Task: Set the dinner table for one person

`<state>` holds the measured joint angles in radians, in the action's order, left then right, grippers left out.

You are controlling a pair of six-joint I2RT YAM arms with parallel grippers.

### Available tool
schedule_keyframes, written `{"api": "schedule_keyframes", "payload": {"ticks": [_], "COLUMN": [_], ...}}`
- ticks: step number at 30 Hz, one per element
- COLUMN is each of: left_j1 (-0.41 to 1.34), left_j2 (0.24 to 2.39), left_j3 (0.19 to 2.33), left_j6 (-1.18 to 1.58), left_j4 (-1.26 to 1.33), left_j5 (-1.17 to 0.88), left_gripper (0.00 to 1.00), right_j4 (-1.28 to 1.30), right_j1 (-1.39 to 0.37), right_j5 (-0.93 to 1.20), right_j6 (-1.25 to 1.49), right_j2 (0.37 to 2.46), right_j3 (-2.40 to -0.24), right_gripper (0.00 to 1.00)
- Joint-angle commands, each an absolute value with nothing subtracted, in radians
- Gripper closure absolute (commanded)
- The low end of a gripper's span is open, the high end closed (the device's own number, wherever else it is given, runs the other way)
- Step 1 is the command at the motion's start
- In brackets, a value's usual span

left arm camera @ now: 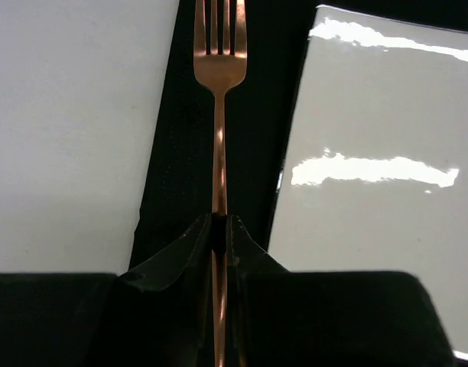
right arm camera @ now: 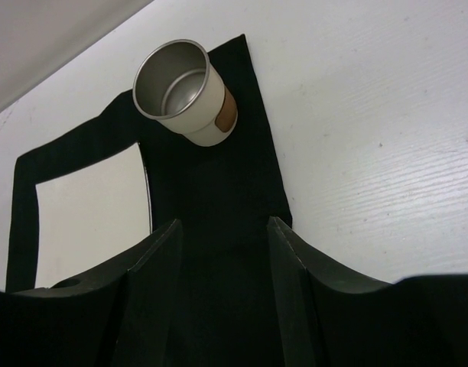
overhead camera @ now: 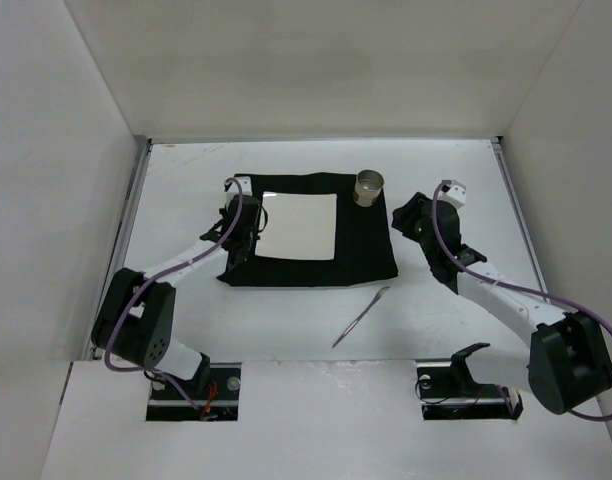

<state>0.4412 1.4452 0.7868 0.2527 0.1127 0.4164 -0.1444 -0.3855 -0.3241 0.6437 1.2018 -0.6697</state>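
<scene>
Now left end effector (left arm camera: 219,223) pinching fork (left arm camera: 219,115), seemingly over mat (left arm camera: 177,160), right end effector (right arm camera: 222,228) spread

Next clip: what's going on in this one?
The left gripper is shut on a copper-coloured metal fork, holding it over the black cloth mat just left of the square glossy white plate. The right gripper hangs open and empty by the mat's right edge, facing a white metal-lined cup on the mat's far corner. A slim utensil lies loose on the white dinner table.
</scene>
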Motion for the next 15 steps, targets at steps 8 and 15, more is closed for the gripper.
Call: {"api": "schedule_keyframes", "payload": {"ticks": [8,15], "left_j1": [0.398,0.383], "left_j2": [1.621,1.677], "left_j3": [0.907,0.879], "left_j6": [0.124,0.124], "left_j4": [0.146,0.144], "left_j5": [0.33,0.377], "left_gripper": [0.94,0.94], "right_j4": [-0.222,-0.235], "right_j1": [-0.381,-0.375], "right_j5": [-0.29,-0.287], "right_j6": [0.66,0.663], "right_j2": [1.216,1.19], "right_j3": [-0.677,-0.663], "right_gripper": [0.45,0.45]}}
